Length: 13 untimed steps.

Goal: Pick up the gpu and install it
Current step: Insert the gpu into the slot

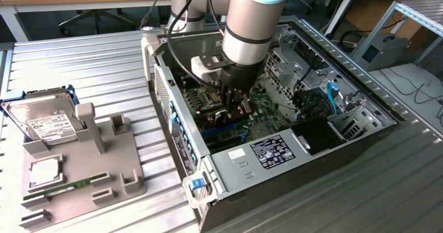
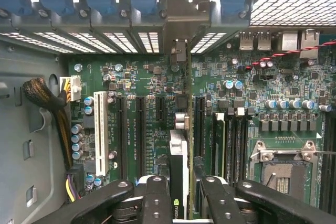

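Note:
My gripper (image 1: 233, 107) hangs inside the open computer case (image 1: 387, 120), low over the motherboard (image 2: 142, 77). It is shut on the gpu (image 2: 178, 148), which stands on edge between the two black fingers (image 2: 157, 195). In the wrist view the card runs along the black expansion slots (image 2: 140, 129), and its metal bracket end (image 2: 179, 51) reaches the case's rear slot openings. Whether the card's lower edge touches a slot is hidden. In the exterior view only a dark bit of the gpu (image 1: 223, 120) shows under the gripper.
A grey holder tray (image 1: 86, 178) on the exterior view's left carries a hard drive (image 1: 43, 123), a processor chip (image 1: 45, 173) and a RAM stick (image 1: 69, 185). Inside the case are the power supply (image 1: 272, 152), a cable bundle (image 2: 41, 92) and the empty processor socket (image 2: 283, 169).

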### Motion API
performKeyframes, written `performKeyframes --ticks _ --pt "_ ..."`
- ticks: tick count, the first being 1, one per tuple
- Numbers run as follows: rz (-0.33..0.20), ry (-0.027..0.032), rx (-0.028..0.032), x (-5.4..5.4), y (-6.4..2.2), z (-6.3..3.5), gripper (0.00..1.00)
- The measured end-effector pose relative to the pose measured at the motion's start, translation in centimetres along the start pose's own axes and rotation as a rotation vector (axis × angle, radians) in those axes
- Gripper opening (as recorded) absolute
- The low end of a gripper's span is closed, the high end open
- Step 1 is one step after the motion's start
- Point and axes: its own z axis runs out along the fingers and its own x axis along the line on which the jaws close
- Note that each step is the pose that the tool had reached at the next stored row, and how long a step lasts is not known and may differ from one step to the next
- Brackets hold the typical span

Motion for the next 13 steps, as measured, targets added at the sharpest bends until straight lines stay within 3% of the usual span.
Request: performKeyframes --ticks 13 --pt "0.004 0.0001 0.0000 0.00 0.00 0.24 0.27"
